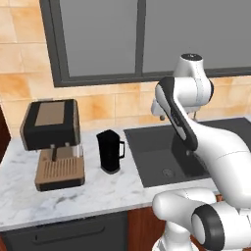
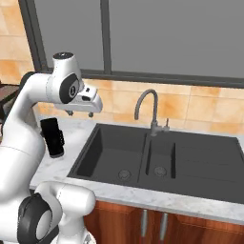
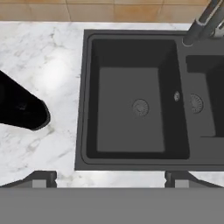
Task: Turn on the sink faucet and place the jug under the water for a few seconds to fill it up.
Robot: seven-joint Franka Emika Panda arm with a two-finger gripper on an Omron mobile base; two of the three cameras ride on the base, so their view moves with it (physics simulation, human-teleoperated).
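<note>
White marble veined with grey forms the counter (image 1: 59,196) that runs across the lower half of the left base view, above dark and reddish-brown cabinet fronts. At the bottom of the hand view the gripper (image 3: 109,177) hangs above the counter's front edge, its two dark tips set wide apart with nothing between them. The jug (image 1: 110,151) stands upright on the marble at the centre of the left base view, a glossy black cylinder with a loop handle on its right side, just left of the sink (image 1: 152,162); in the hand view it shows as a black shape at the left edge. The sink is a matte charcoal rectangle with two basins and round drains, sunk into the marble. To the jug's left sits a boxy black-and-brown coffee machine (image 1: 53,142) with a ribbed drip tray. Behind the basins, in the right base view, the sink faucet (image 2: 148,110) rises as a slim grey metal gooseneck with a small side lever, against tan wall tiles (image 2: 209,107) and a dark-framed window (image 2: 167,38).
</note>
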